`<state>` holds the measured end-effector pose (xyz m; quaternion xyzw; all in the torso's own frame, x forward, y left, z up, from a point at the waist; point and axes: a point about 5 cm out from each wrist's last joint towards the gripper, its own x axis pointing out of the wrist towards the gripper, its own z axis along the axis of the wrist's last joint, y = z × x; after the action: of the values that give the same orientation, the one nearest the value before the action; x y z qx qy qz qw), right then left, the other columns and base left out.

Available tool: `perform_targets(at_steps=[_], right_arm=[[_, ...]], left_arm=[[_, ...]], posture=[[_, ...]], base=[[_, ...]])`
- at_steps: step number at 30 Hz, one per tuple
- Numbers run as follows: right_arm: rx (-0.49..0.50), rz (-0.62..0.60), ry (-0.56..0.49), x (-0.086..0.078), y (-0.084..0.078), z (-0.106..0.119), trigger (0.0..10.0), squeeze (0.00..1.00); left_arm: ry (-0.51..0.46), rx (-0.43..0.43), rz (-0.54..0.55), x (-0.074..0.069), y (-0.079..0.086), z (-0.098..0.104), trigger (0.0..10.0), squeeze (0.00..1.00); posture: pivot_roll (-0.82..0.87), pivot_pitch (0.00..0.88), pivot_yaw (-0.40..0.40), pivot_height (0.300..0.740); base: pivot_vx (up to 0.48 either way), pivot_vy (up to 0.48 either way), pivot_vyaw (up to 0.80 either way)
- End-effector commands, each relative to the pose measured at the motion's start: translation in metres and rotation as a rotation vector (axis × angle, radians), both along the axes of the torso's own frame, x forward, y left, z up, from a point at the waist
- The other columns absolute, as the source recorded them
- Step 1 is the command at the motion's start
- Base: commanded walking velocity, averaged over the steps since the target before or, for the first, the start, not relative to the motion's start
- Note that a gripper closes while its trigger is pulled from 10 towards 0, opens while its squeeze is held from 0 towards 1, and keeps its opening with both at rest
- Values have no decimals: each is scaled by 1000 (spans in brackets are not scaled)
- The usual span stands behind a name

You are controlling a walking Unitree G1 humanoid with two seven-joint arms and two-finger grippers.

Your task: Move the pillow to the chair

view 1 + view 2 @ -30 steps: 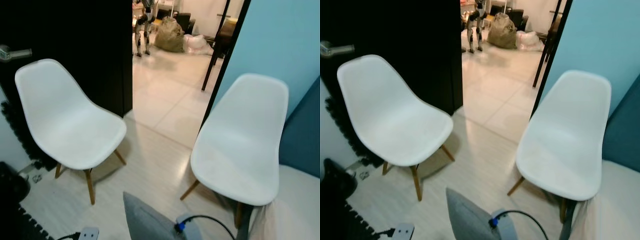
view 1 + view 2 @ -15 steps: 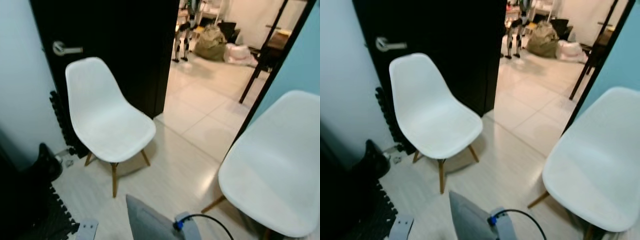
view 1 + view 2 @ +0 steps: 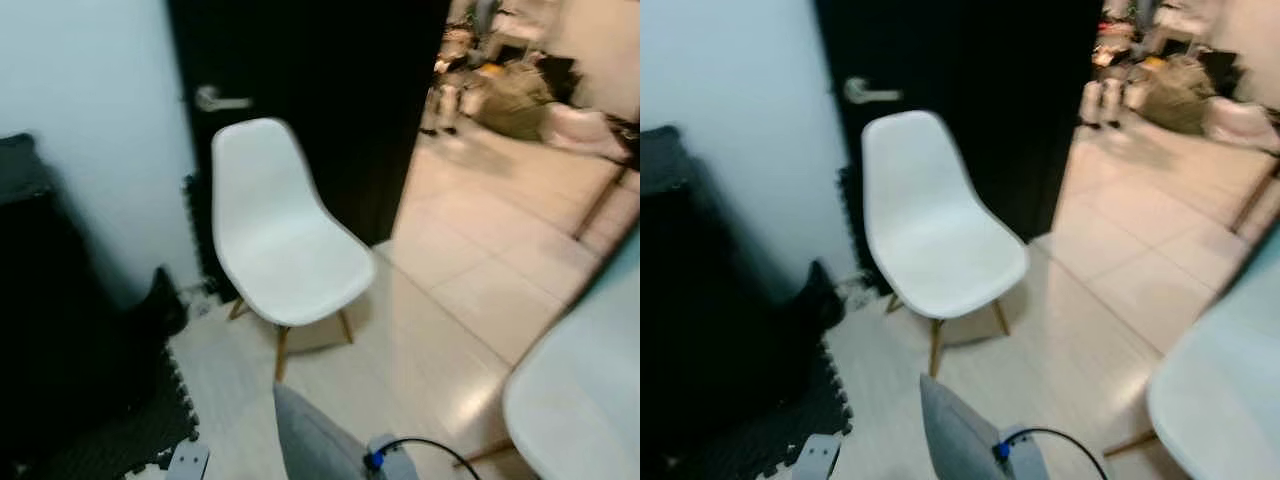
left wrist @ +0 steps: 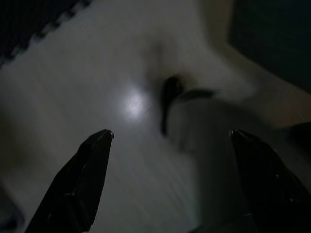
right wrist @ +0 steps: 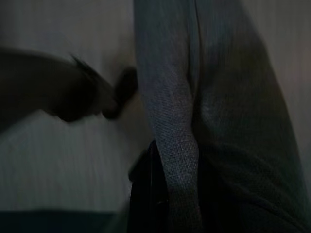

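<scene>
Pale floor (image 3: 420, 350) runs from a dark door (image 3: 320, 90) and light wall out to a tiled room beyond. Head views are blurred: camera in motion. Compared with the two earlier pairs, the whole picture has shifted, which is the robot turning toward its left, not the furniture moving. The left chair (image 3: 285, 240), once at the left edge, now sits near centre; the right chair (image 3: 585, 400) has slid to the lower right corner, mostly cropped. A black mat (image 3: 110, 440) and dark bulk now fill the left side.

Pillow (image 3: 315, 450): grey, at the bottom of the head views, close to the body, same place in frame as before, so it is carried along. In the right wrist view the right gripper (image 5: 163, 194) is pinched onto a fold of the pillow (image 5: 209, 111). Left gripper (image 4: 170, 141) hangs with fingers spread wide, holding nothing, above the floor.

Judgement: carry phase; the robot appears to be lining up on the left chair. Approach and placing not yet done.
</scene>
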<state>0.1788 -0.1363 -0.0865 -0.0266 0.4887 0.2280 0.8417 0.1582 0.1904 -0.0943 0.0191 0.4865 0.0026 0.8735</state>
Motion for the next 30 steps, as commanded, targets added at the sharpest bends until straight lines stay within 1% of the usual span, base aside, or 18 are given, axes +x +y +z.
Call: perform_targets(at_steps=[1, 8, 16, 18, 28, 30], right_arm=[[12, -13, 21, -7, -1, -3, 10000, 0], [13, -11, 8, -7, 2, -3, 10000, 0], [6, -24, -15, -2, 3, -1, 10000, 0], [-14, -38, -14, -1, 2, -1, 10000, 0], [-15, -46, -10, -1, 2, -1, 10000, 0], [-15, -45, -10, -1, 2, -1, 10000, 0]], left_arm=[[-5, -13, -2, 2, -3, 1, 10000, 0], [-11, -25, 19, 1, -2, 0, 10000, 0], [-18, -24, 29, 2, -1, 1, 10000, 0], [-23, -24, 26, 4, 0, 2, 10000, 0], [-29, -30, 22, 6, 0, 3, 10000, 0], [-29, -42, 24, 6, -1, 3, 10000, 0]], posture=[[149, 0, -72, 724], [157, 0, -76, 724], [172, 0, -77, 724], [174, 0, -73, 724], [170, 0, -70, 724], [160, 0, -65, 724]], base=[[0, 0, 731], [0, 0, 728], [0, 0, 707], [0, 0, 0], [0, 0, 0], [0, 0, 0]])
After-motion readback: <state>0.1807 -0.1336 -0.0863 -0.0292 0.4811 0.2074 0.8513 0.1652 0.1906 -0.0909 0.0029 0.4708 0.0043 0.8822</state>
